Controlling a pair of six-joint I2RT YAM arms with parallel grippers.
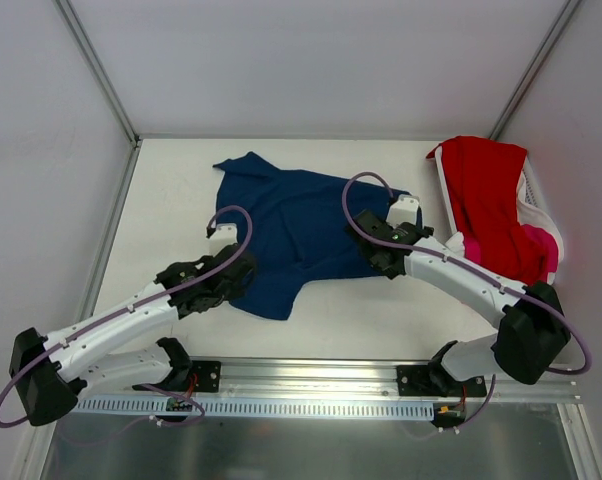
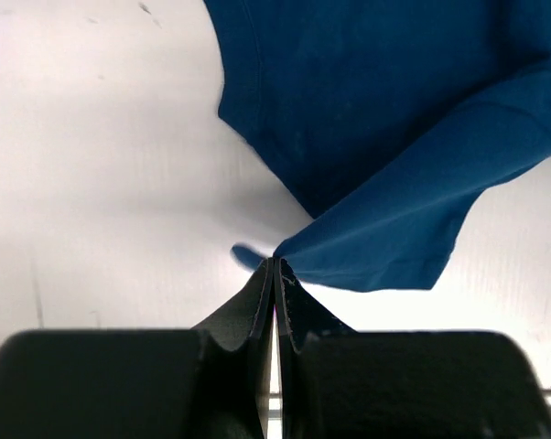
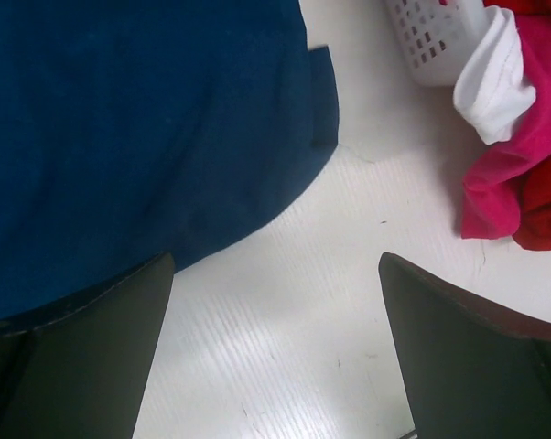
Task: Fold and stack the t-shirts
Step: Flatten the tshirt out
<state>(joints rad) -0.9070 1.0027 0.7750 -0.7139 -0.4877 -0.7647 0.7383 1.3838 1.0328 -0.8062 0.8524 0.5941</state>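
The navy t-shirt [image 1: 296, 225] lies spread out in the middle of the table, no print showing. My left gripper [image 1: 236, 280] is shut on its near-left edge; in the left wrist view the fingertips [image 2: 275, 262] pinch a fold of navy cloth [image 2: 376, 110] lifted slightly off the table. My right gripper [image 1: 384, 250] hangs open at the shirt's right edge, with bare table between its fingers [image 3: 274, 265] and its left finger over the navy hem [image 3: 120, 119]. A red t-shirt [image 1: 486, 200] and a pink t-shirt [image 1: 543, 245] drape over the basket.
The white plastic basket [image 1: 536, 195] stands at the right edge of the table, its corner [image 3: 422, 37] close beyond my right gripper. Pink cloth [image 3: 523, 137], red cloth [image 3: 545, 215] and a white cloth [image 3: 495, 82] spill from it. Enclosure walls surround the table.
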